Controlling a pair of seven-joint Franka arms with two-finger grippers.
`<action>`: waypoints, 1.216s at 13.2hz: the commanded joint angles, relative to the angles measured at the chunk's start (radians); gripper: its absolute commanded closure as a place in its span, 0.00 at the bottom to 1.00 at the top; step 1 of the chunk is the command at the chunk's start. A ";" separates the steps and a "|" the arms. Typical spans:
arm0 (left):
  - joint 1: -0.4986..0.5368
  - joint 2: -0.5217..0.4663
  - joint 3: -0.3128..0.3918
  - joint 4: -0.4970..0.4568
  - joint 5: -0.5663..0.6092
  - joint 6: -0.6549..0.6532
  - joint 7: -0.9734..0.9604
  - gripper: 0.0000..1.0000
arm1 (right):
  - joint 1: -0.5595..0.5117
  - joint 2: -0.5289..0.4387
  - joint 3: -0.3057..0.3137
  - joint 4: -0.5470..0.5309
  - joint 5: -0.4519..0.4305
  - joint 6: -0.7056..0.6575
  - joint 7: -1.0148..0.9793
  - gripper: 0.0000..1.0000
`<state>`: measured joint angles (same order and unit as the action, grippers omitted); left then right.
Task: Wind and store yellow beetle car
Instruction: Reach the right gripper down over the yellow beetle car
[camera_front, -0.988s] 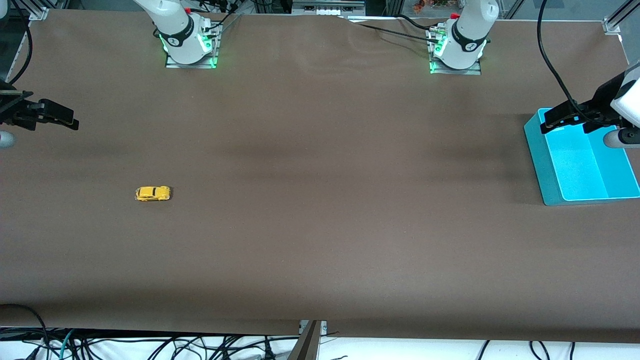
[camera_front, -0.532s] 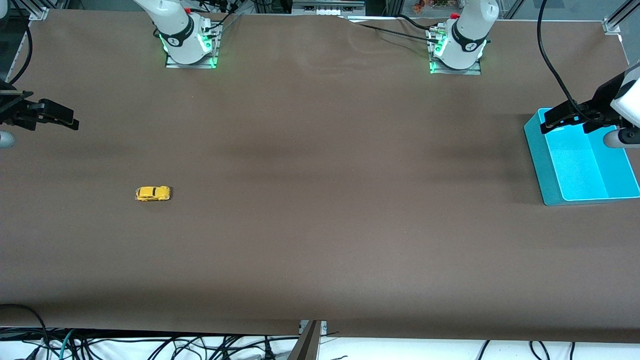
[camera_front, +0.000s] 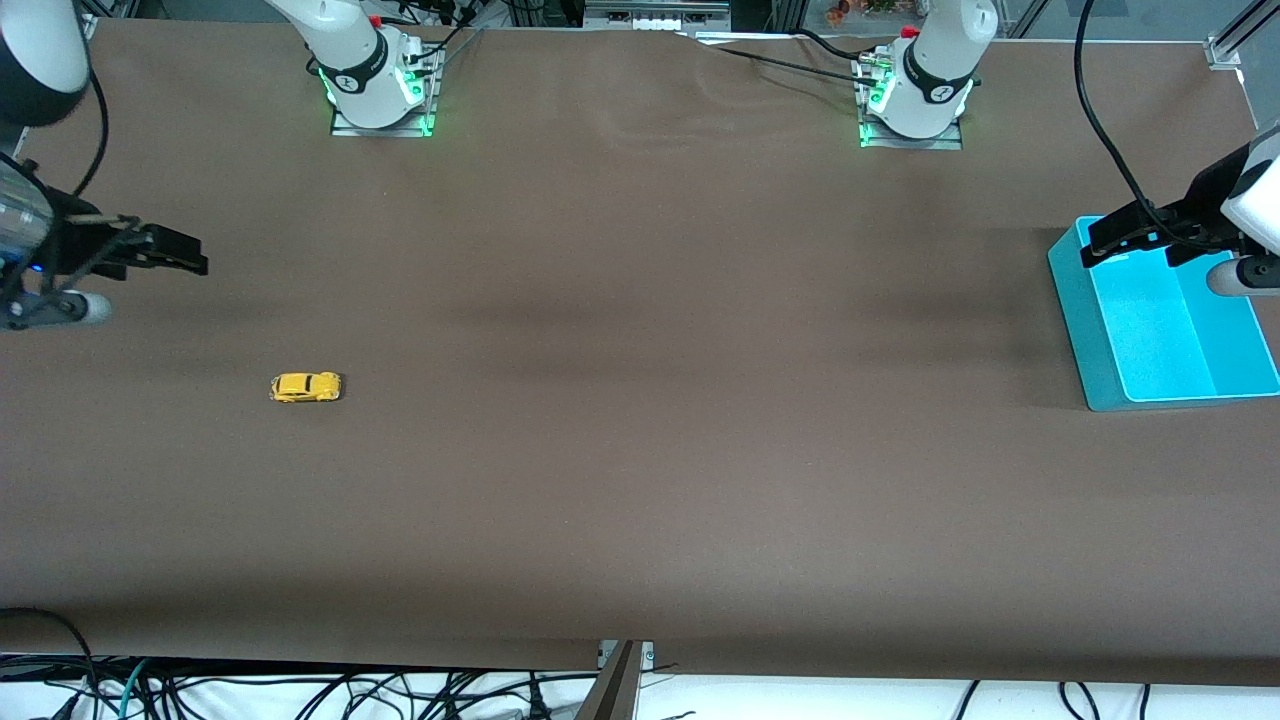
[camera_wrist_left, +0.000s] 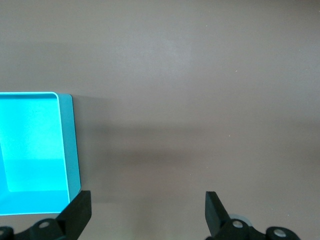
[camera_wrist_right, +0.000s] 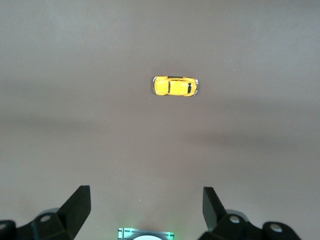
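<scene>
the right gripper (camera_front: 175, 262) had shifted in the last half second: it had come in from the table edge at the right arm's end and now hung over bare table (camera_front: 640, 480), closer to the car (camera_front: 306, 387) than it had been, though not over it. more of the right arm showed in the front view as well. its claw was spread wide with nothing between the fingers (camera_wrist_right: 80, 202), and in the right wrist view the car (camera_wrist_right: 175, 86) lay ahead of the fingers, well apart from them.

the car itself had not moved. it sat on its wheels on the table toward the right arm's end, nearer the front camera than the right gripper, untouched.

the left gripper (camera_front: 1140, 238) had stayed where it was, waiting over the rim of the bin (camera_front: 1075, 300) at the left arm's end. its claw was also spread and empty, and the left wrist view showed the bin (camera_wrist_left: 70, 145) with nothing visible in it, beside one of its fingers (camera_wrist_left: 77, 212).

i took the change to mean the right arm had begun its approach for the pick. nothing of the task looked done yet: the car was neither gripped nor wound, and it lay well apart from the bin, nearly the table's whole length away. the next move would probably need the gripper brought over the car and lowered across its narrow body; such a small, rounded toy on wheels could roll or slip out if the fingers closed off centre.
</scene>
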<state>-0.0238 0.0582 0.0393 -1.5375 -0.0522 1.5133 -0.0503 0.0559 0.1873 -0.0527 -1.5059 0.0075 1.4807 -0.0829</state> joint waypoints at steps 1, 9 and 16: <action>0.008 0.009 -0.004 0.028 -0.020 -0.021 0.006 0.00 | 0.007 0.039 0.000 0.003 0.016 -0.016 0.000 0.01; 0.008 0.009 -0.004 0.027 -0.020 -0.021 0.006 0.00 | 0.009 0.240 -0.003 -0.008 -0.023 0.097 -0.320 0.01; 0.010 0.009 -0.004 0.028 -0.020 -0.027 0.006 0.00 | 0.001 0.345 -0.004 -0.127 -0.029 0.410 -0.815 0.01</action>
<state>-0.0238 0.0582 0.0393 -1.5375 -0.0522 1.5102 -0.0503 0.0627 0.5565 -0.0580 -1.5686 -0.0088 1.8071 -0.7703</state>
